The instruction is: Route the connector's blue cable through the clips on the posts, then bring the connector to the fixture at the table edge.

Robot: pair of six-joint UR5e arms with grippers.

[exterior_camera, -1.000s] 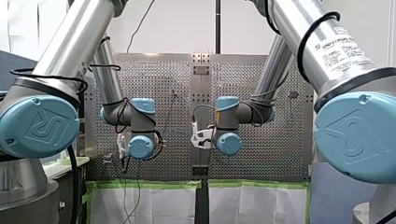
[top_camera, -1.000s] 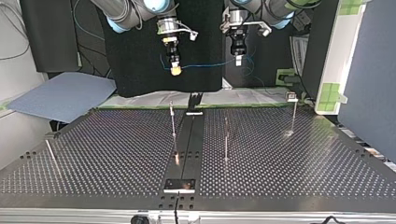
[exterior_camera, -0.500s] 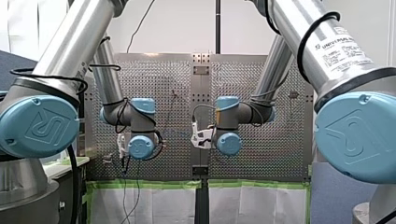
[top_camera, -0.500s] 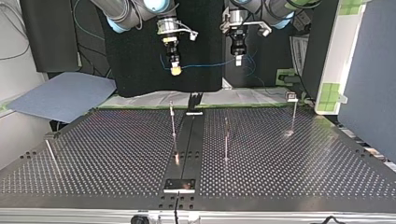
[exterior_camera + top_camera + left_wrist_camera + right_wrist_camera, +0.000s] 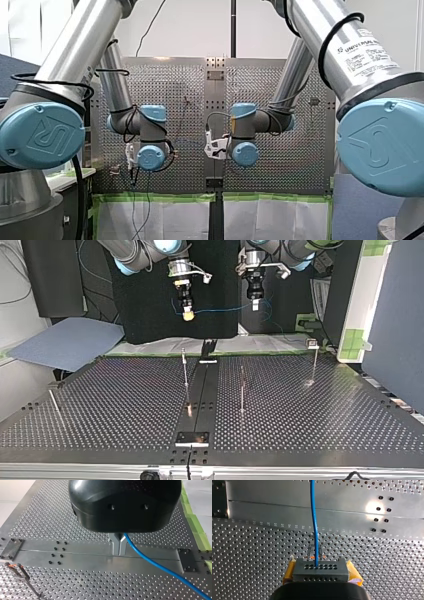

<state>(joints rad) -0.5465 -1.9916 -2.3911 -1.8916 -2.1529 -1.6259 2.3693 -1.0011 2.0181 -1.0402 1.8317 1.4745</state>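
Note:
Both grippers hang above the far rim of the perforated table (image 5: 125,405) in the top view. My right gripper (image 5: 187,315), with yellow pads, is shut on the grey connector (image 5: 320,568). The blue cable (image 5: 314,525) leaves the connector and runs ahead of the right gripper (image 5: 320,574). It spans across (image 5: 220,309) to my left gripper (image 5: 255,304). In the left wrist view the metal fingers (image 5: 119,551) are shut on the cable (image 5: 155,563), which trails off to one side. Thin clip posts (image 5: 185,367) (image 5: 242,390) (image 5: 315,360) stand on the table with no cable in them.
A plain metal rail (image 5: 200,390) runs down the table's middle to a plate (image 5: 192,438) at the top view's near edge, with a black bracket (image 5: 208,346) at its far end. Another post (image 5: 54,402) leans at the left. An orange-tipped clip post (image 5: 18,571) shows beside the left gripper.

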